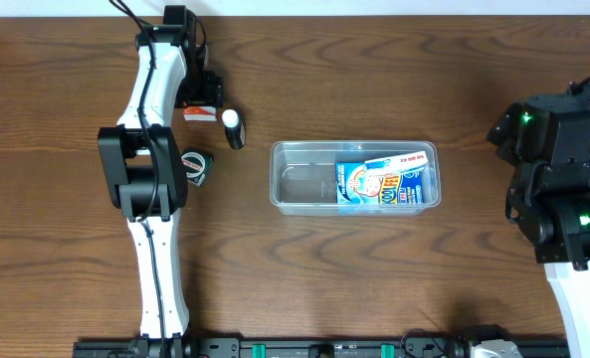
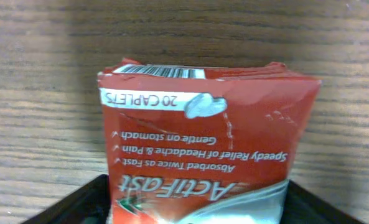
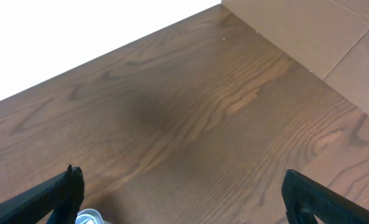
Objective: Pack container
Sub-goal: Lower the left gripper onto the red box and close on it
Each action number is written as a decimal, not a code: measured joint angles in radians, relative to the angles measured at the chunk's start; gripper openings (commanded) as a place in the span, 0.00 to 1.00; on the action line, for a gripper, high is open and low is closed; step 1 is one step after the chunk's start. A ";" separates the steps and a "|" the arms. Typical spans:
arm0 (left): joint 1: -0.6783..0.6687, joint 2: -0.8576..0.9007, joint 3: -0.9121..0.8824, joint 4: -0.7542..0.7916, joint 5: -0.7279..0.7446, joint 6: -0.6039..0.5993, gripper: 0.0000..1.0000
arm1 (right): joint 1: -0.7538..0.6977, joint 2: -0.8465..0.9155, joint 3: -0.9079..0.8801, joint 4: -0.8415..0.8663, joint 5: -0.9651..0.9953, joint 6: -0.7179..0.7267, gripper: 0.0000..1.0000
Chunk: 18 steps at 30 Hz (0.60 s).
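One red ActiFast caplet box is sitting pinched between the fingers of the left tool, its top edge creased. The squeeze should be staying light, and the lift should be clearing the small black-and-white bottle just beside it. The right tool is hanging wide, holding nothing. The container, a clear shallow tub with rounded corners, is lying mid-table with a blue packet filling its right half, so the bare left half is looking like the better drop spot.

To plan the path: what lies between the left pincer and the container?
Overhead view: a small white-capped black bottle lies between left pincer, gripping a red box, and container; nothing else.
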<state>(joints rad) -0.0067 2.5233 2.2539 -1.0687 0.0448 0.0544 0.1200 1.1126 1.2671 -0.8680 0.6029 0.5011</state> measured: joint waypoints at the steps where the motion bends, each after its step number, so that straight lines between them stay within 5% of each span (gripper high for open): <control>1: 0.000 0.000 0.000 0.000 0.000 0.001 0.75 | 0.000 0.000 0.000 0.000 0.000 0.000 0.99; 18: 0.000 -0.002 0.000 -0.069 0.000 -0.002 0.74 | 0.000 0.000 0.000 0.000 0.000 0.000 0.99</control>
<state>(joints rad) -0.0067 2.5214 2.2539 -1.1374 0.0444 0.0528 0.1200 1.1126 1.2671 -0.8680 0.6029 0.5011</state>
